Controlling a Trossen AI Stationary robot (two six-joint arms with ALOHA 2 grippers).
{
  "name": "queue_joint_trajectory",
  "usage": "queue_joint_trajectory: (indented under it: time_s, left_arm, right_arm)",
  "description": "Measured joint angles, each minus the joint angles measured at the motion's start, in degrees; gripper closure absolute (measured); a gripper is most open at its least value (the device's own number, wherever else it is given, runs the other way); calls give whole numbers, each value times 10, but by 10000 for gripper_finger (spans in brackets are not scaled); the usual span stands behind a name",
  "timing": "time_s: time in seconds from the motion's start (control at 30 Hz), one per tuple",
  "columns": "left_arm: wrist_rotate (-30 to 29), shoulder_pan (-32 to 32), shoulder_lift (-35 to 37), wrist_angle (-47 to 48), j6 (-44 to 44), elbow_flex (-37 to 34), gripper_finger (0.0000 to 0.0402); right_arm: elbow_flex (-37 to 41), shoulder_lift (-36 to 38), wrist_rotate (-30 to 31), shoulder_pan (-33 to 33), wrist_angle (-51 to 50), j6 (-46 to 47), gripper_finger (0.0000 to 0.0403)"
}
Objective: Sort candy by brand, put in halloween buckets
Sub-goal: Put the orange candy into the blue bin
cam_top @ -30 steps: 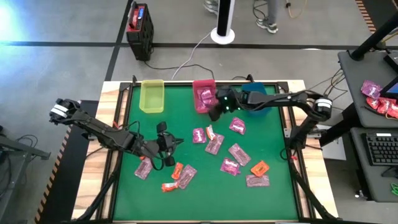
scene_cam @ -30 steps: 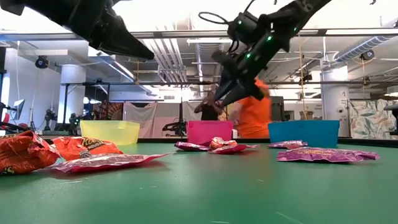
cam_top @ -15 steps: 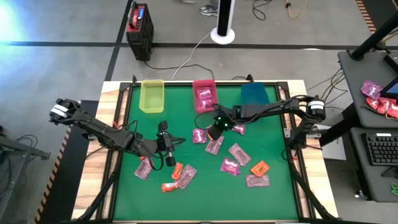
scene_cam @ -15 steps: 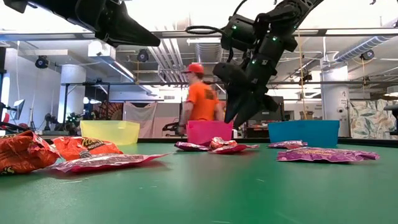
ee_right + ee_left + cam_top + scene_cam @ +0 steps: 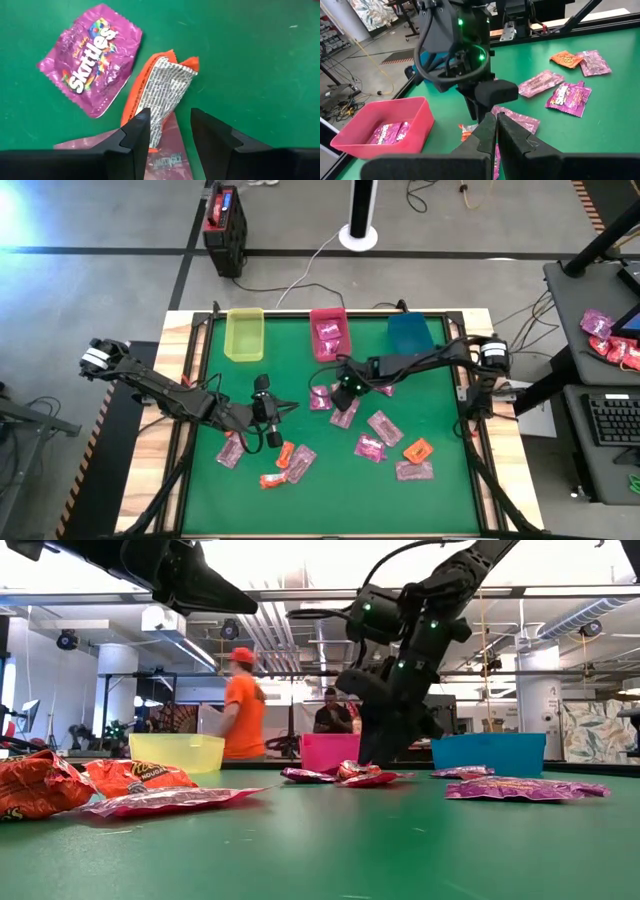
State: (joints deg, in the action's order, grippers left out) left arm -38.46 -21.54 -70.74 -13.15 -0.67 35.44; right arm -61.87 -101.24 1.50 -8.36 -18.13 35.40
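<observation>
Candy for the coming move is one small orange-red foil packet [image 5: 337,392], lying face-down near the middle of the green table mat [image 5: 440,500], partly on a paler translucent pink packet [image 5: 345,413] and just beside a magenta-pink Skittles packet [image 5: 320,398]. High view: the right gripper [image 5: 343,388] is directly over this cluster, close in front of the pink-red translucent plastic bin [image 5: 329,334]; the left gripper [image 5: 268,416] sits well apart over the mat's left half, so the right arm is clearly the nearer. Low view: the right gripper [image 5: 378,752] points straight down, its tips just above the little heap of packets [image 5: 352,775]; contact cannot be confirmed. Left wrist view: the left arm's own fingers [image 5: 485,132] are pressed together and carry nothing, aimed towards the right arm. Right wrist view: the right fingers [image 5: 137,132] stand part-way apart, gripping nothing, and the orange-red packet [image 5: 159,90] lies straight ahead, its near end reaching into the gap. Its long axis runs forward and slightly aslant, roughly along the line between the fingers, so a closing pinch would, in my judgement, take it across its narrow width; the translucent packet [image 5: 165,150] beneath could be caught too.
</observation>
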Motion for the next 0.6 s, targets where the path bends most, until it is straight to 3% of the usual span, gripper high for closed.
queue_joint_trajectory:
  time_s: [0.33, 0.6]
  left_arm:
    - [0, 0, -2, 1, 0, 0, 402]
    - [0, 0, -5, 1, 0, 0, 402]
  right_arm:
    - [-1, -12, -1, 0, 13, -9, 312]
    - [-1, -12, -2, 0, 21, -26, 373]
